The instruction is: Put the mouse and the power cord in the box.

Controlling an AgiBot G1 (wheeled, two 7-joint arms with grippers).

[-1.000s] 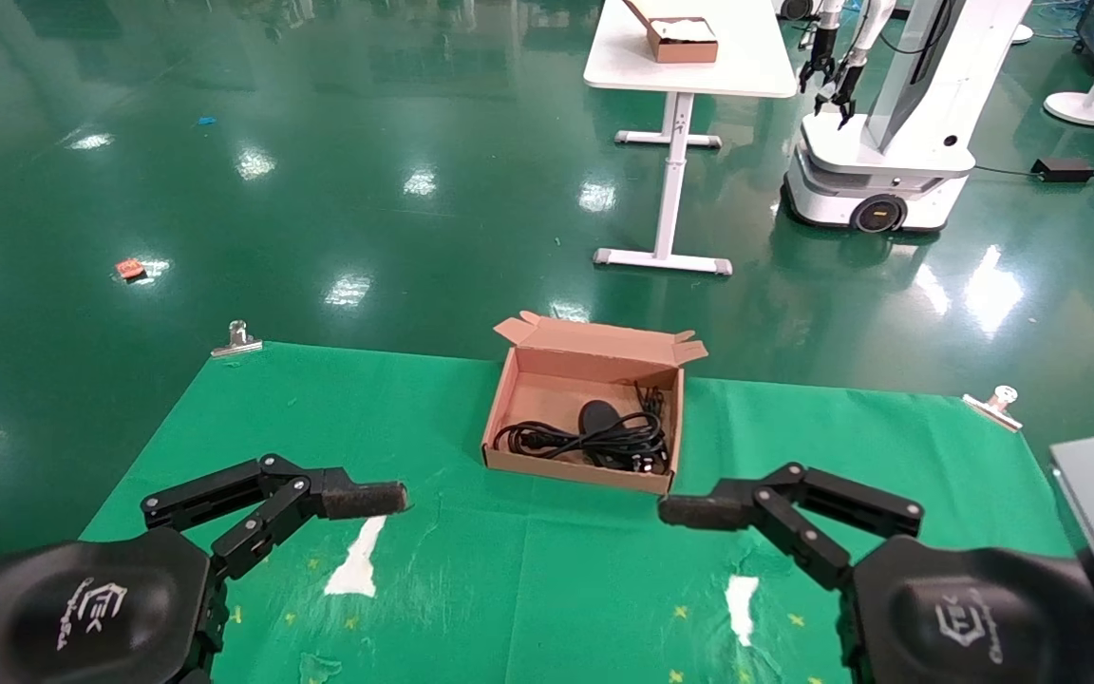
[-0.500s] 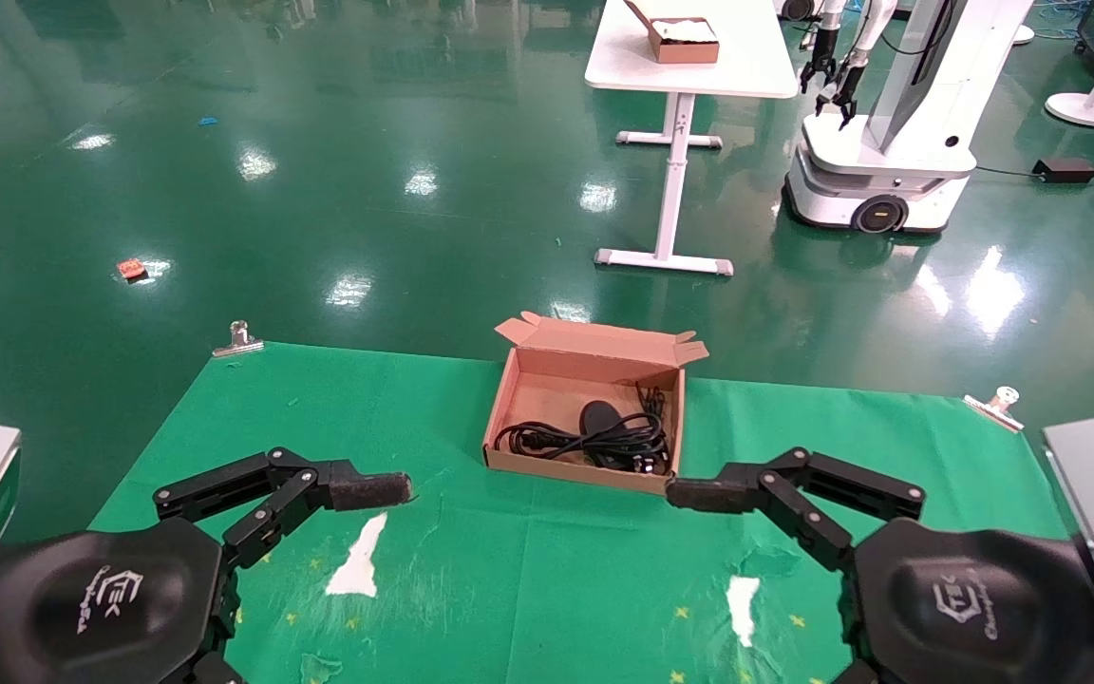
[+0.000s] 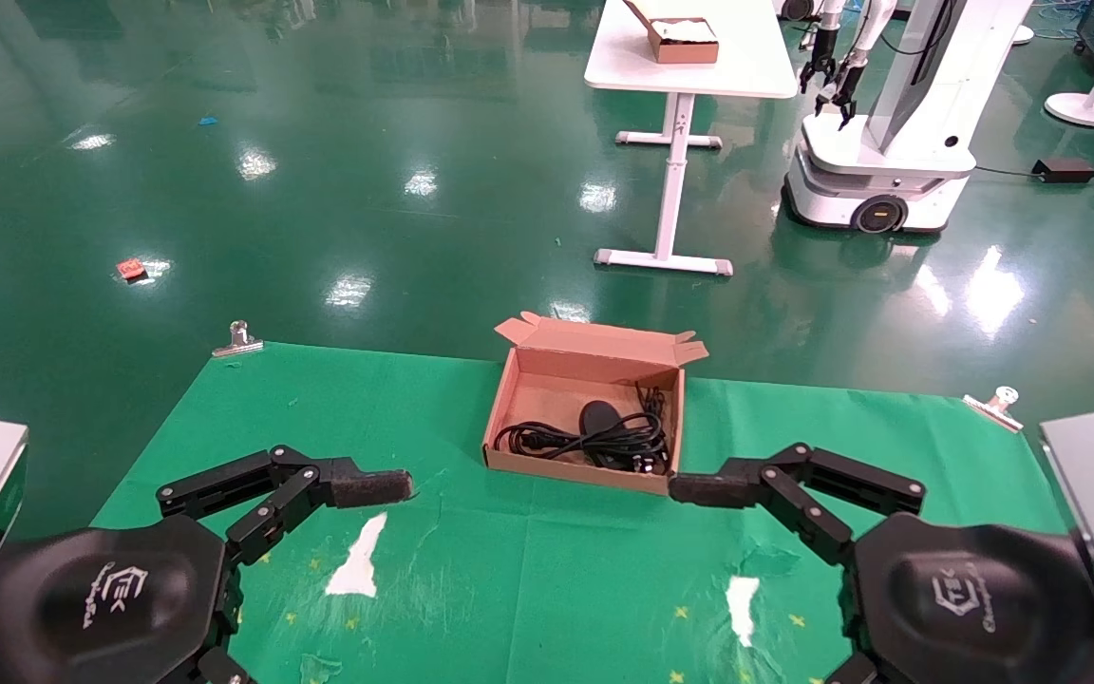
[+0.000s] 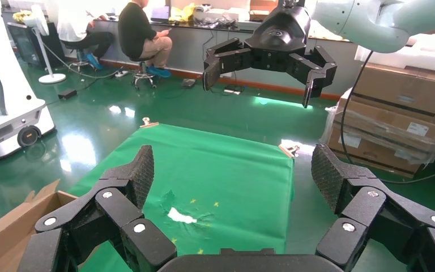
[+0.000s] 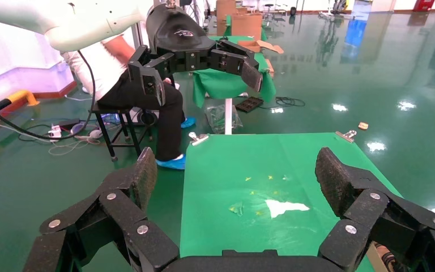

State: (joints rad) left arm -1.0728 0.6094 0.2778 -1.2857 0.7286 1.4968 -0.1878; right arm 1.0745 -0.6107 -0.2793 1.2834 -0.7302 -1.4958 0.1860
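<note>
The reddish-brown box [image 3: 513, 391] stands open at the far middle of the green-covered table; a corner of the box [image 4: 8, 222] also shows in the left wrist view. Inside it lie the black mouse [image 3: 597, 415] and the looped power cord [image 3: 556, 441], its plug towards the near right corner. My left gripper [image 3: 374, 488] hovers over the cloth near-left of the box, open and empty, its pads wide apart in its wrist view [image 4: 235, 170]. My right gripper [image 3: 699, 489] hovers just near-right of the box, open and empty too [image 5: 239, 167].
The green cloth has torn white patches [image 3: 357, 560] [image 3: 742, 600] and is held by metal clips [image 3: 237, 339] [image 3: 995, 403] at the far corners. Beyond, on the green floor, stand a white table [image 3: 689, 66] with another brown box and a white robot [image 3: 889, 142].
Both grippers have edged slightly away from me over the cloth. The box and its contents have not moved.
</note>
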